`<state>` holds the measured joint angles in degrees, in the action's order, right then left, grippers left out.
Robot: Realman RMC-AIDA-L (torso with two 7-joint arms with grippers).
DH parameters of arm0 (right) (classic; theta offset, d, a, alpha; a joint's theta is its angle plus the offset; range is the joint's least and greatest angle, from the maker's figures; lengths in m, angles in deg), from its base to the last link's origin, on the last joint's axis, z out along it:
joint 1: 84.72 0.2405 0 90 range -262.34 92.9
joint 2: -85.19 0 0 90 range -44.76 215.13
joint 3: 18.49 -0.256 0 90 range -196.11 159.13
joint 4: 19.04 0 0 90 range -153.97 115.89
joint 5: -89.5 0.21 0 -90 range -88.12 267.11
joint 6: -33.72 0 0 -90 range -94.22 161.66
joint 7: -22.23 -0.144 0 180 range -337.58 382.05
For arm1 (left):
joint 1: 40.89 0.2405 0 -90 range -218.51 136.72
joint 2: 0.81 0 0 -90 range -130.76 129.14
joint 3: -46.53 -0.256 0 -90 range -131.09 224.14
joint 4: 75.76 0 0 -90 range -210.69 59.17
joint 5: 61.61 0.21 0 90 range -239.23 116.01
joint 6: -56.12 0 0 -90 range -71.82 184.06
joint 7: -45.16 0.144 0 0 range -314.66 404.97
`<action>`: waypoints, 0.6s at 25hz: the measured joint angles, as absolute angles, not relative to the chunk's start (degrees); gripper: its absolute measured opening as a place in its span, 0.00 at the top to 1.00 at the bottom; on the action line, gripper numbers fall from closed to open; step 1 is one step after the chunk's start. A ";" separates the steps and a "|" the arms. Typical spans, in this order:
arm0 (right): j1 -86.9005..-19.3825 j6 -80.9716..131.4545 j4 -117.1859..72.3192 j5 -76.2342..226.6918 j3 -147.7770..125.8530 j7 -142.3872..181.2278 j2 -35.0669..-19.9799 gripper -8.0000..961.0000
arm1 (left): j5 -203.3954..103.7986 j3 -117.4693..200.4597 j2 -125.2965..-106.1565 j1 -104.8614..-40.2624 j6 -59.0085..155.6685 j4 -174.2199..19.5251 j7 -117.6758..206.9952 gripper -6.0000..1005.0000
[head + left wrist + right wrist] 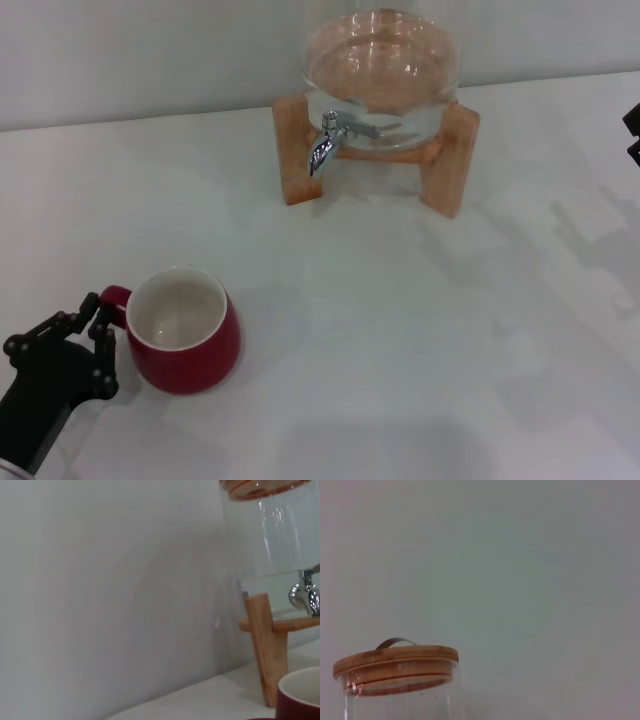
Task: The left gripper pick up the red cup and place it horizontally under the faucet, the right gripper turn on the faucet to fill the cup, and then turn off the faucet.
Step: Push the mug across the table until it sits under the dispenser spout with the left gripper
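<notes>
Fingers (100, 335) seemingly touching red cup (185, 345).

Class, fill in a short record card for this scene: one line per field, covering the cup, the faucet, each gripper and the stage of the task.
red cup: upright on the white table, empty, handle toward the left gripper
faucet: chrome, on a glass jar in a wooden stand; nothing beneath it
left gripper: at the cup's handle side, fingers nearly closed, clamped on the handle
right gripper: only a black edge shows at the head view's right border
stage: cup not yet lifted
</notes>
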<state>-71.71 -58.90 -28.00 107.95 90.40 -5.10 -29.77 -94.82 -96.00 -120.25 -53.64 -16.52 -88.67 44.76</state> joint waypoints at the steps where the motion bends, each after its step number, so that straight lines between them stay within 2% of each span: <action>1: -71.71 -58.90 -28.00 107.95 90.40 -5.10 -29.77 0.18 | -94.82 -96.02 -120.25 -53.91 -16.51 -88.53 44.35 0.90; 15: -71.71 -58.63 -28.00 107.96 90.82 -5.10 -29.77 0.18 | -94.73 -96.11 -120.16 -58.52 -14.42 -86.80 41.52 0.90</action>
